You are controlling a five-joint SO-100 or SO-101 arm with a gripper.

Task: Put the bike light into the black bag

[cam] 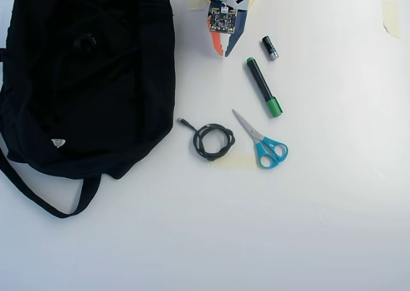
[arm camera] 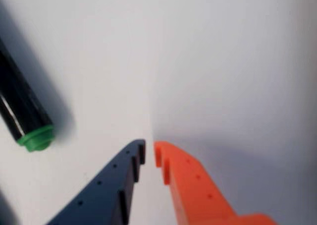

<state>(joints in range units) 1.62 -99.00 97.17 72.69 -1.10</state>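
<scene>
Black bag (cam: 83,79) long axis vertical, overhead | end effector (arm camera: 149,153) nearly closed, empty

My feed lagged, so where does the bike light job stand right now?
Likely done: a small ringed shape, probably the bike light, shows faintly on the black bag. In hand: nothing; the gripper is nearly shut and empty beside the marker. Left: confirming the light sits inside, which I cannot tell.

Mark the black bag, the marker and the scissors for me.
black bag (cam: 38,99): overhead view, bare fabric left of centre.
marker (cam: 261,84): overhead view, black barrel above the green end.
scissors (cam: 271,151): overhead view, blue handles.
</scene>
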